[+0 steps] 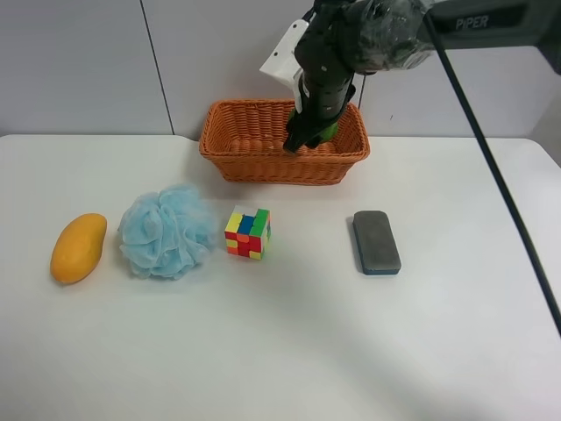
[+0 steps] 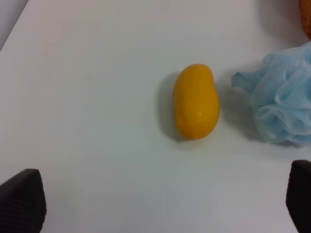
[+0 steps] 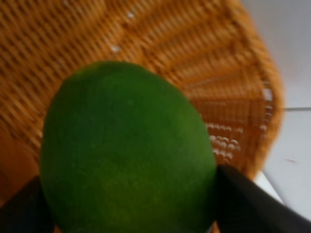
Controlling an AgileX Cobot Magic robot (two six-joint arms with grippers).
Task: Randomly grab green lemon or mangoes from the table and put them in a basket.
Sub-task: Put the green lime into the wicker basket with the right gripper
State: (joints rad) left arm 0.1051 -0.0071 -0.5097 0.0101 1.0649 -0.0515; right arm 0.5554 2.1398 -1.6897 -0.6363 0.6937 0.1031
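Observation:
My right gripper point(image 1: 308, 139) is shut on the green lemon point(image 1: 328, 132) and holds it over the right part of the orange-brown wicker basket point(image 1: 263, 167) at the back of the table point(image 1: 351, 351). In the right wrist view the lemon point(image 3: 126, 150) fills the space between the dark fingers point(image 3: 248, 204), with the basket weave point(image 3: 204, 58) behind it. The yellow-orange mango point(image 1: 79, 248) lies at the table's left. The left wrist view shows the mango point(image 2: 196, 102) on the table beyond my open, empty left gripper point(image 2: 160, 199).
A blue mesh bath sponge point(image 1: 166, 232) lies right beside the mango and also shows in the left wrist view point(image 2: 282, 107). A colourful puzzle cube point(image 1: 248, 233) sits mid-table. A dark grey block point(image 1: 376, 242) lies to its right.

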